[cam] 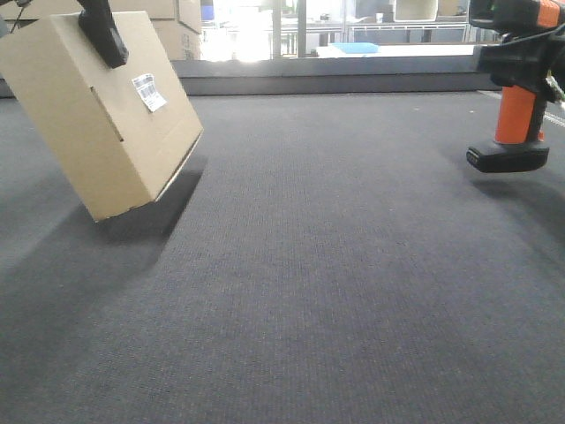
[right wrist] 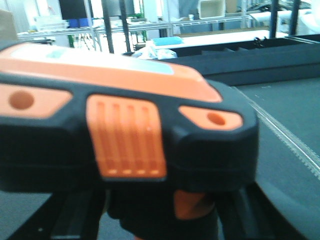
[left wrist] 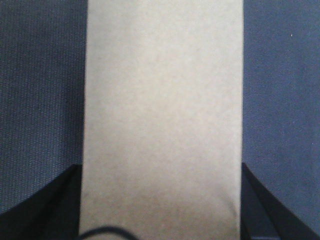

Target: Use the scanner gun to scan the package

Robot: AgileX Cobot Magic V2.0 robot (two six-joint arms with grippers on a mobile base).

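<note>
A wide dark grey mat [cam: 335, 283] fills the whole bottom of the front view. It looks rough, like carpet. At the back it is closed off by a low dark ledge [cam: 335, 84]. Behind the ledge, bright windows [cam: 247, 26] are seen. Brown boxes [cam: 177, 22] are stacked at the upper left, and a blue thing [cam: 353, 48] is laid on a white table [cam: 424, 50].

The box [cam: 101, 115] is held up at the upper left of the frame, tilted, with a white label [cam: 148, 92] on its big face. Its lowest corner is right by the mat; it cannot be told if it touches. The box is squeezed between the fingers [left wrist: 55, 205] of the left gripper [left wrist: 160, 170], one on each side.

The orange and black scanner [cam: 516, 106] is held above the mat at the upper right, well apart from the box. Its handle is gripped tight by the right gripper [right wrist: 160, 220].
</note>
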